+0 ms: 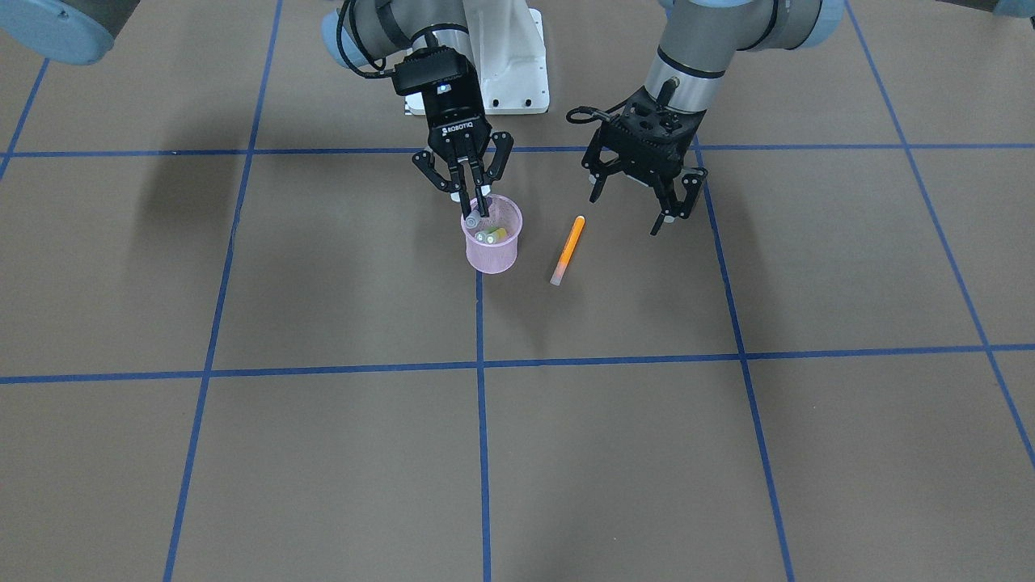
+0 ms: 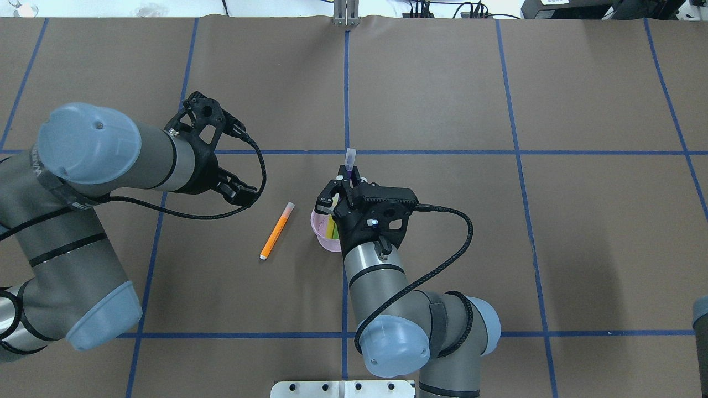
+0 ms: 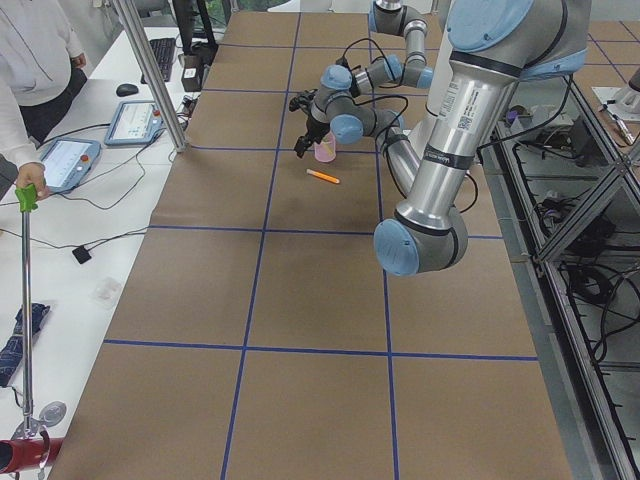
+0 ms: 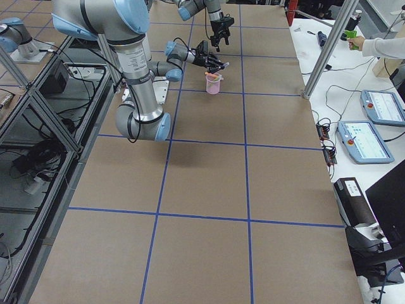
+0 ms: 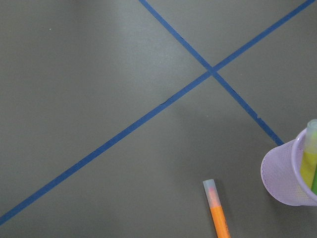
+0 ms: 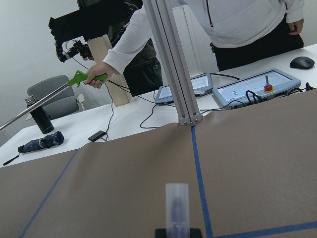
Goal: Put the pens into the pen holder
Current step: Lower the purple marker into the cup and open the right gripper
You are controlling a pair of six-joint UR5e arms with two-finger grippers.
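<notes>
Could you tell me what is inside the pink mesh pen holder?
The pen holder holds a yellow pen and a green pen. The right gripper, gripping the purple pen, hides whether that pen's lower end is inside.

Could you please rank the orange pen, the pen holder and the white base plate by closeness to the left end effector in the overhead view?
1. Orange pen, just right of the left end effector.
2. Pen holder, further right.
3. White base plate, at the bottom edge.

I see the brown blue-taped table (image 2: 442, 83) from overhead behind, steeply from the front, and distantly from both ends; all four share the pale pink wire-mesh cup (image 1: 492, 252).
</notes>
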